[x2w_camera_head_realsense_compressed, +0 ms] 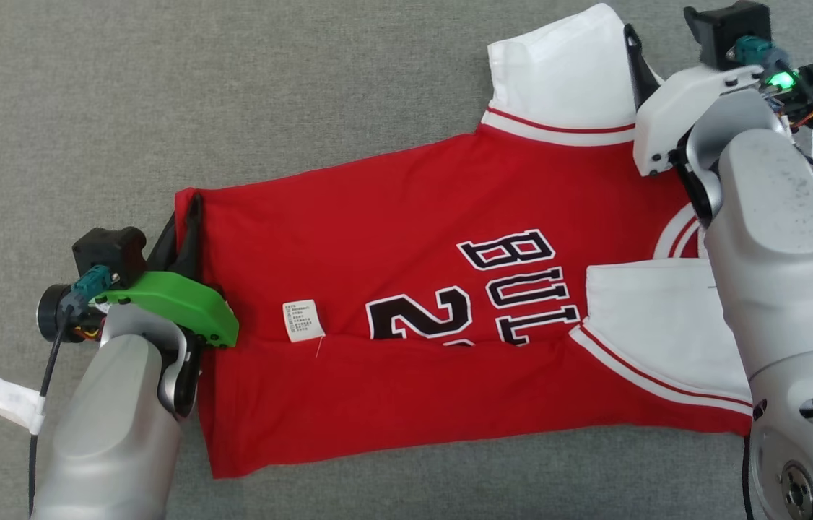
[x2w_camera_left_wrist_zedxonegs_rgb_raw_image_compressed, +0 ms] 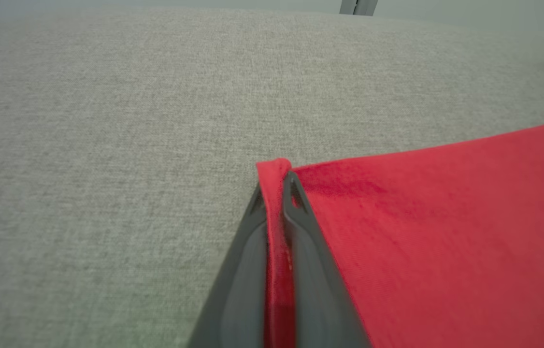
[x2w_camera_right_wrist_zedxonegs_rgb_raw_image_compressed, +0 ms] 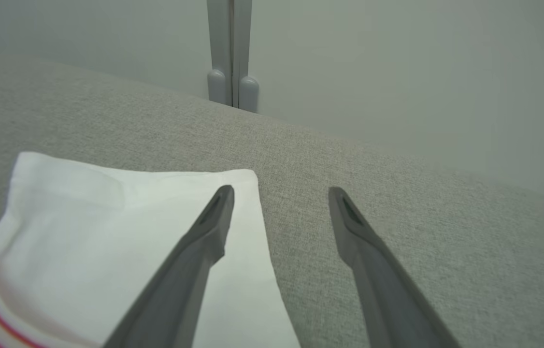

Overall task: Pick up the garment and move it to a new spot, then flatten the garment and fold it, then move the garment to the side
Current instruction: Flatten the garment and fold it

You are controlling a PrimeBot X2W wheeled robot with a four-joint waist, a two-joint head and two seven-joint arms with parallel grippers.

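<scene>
Shirt (x2w_camera_head_realsense_compressed: 406, 238) lies spread on grey table (x2w_camera_head_realsense_compressed: 125, 94), long axis 9–3 o'clock in head view. L gripper (x2w_camera_left_wrist_zedxonegs_rgb_raw_image_compressed: 275, 186) clenched on hem corner (x2w_camera_left_wrist_zedxonegs_rgb_raw_image_compressed: 274, 168) at 9 end. R gripper (x2w_camera_right_wrist_zedxonegs_rgb_raw_image_compressed: 279, 193) released at 1 o'clock, one finger over white sleeve (x2w_camera_right_wrist_zedxonegs_rgb_raw_image_compressed: 107, 217), other over bare table; prob. needs shift toward 9 before pinching.

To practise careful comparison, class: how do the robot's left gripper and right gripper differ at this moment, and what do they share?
The left gripper is shut on the garment's red hem corner; the right gripper is open and holds nothing. The left gripper sits at the garment's red end; the right gripper is at the edge of the white sleeve. Both have two long dark fingers.
</scene>
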